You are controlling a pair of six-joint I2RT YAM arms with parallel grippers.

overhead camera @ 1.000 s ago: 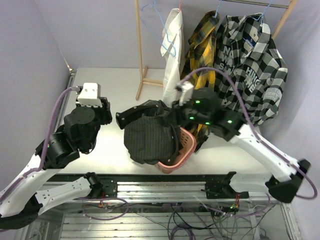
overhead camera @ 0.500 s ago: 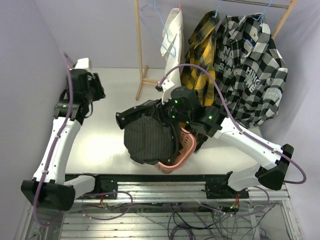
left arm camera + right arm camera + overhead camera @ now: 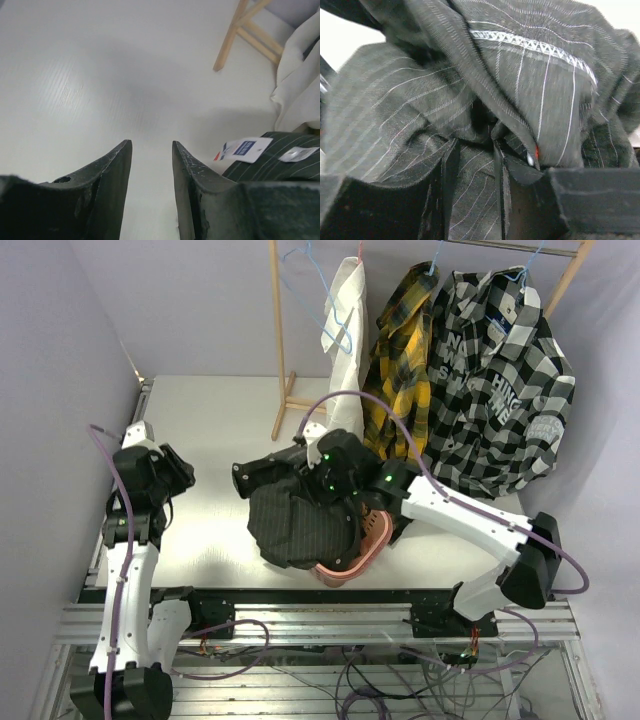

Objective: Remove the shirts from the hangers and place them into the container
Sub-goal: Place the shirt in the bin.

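"Where's the dark pinstriped shirt point(image 3: 295, 515)?"
"Crumpled over the left side of the pink basket point(image 3: 372, 540), near centre."
"The others?"
"White shirt point(image 3: 345, 340), yellow plaid shirt point(image 3: 400, 350) and checked shirt point(image 3: 495, 380) hang on hangers point(image 3: 523, 270), far right."

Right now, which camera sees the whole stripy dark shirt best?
The top view: the pinstriped shirt shows nearly whole, heaped over the pink basket. The right wrist view sees only close folds; the left wrist view catches just a corner with its tags.
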